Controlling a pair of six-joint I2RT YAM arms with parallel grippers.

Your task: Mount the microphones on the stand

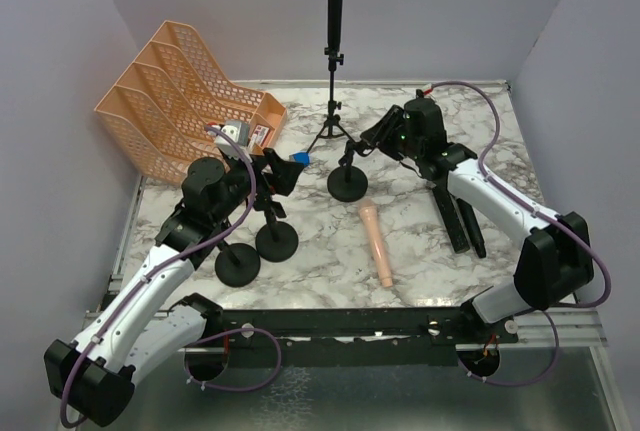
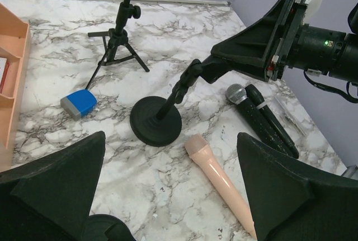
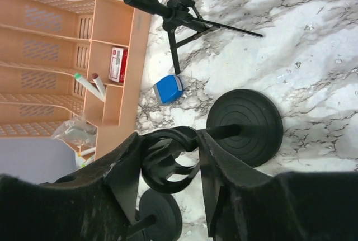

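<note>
right gripper (image 1: pixel 372 141) clamped on stand clip (image 3: pixel 179 138); left gripper (image 2: pixel 168 190) spread. pink mic (image 1: pixel 377 241), 5 o'clock of base (image 1: pixel 347 184): rigid, light, slick (probably), so grab mid-barrel.

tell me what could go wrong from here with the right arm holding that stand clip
1. The right gripper pinches the clip of the round-base stand. A sideways pull could tip or drag it.
2. The pink microphone lies beside that base, so a sliding stand could roll it.
3. The open left gripper hangs close to two more stands and could knock them.
</note>
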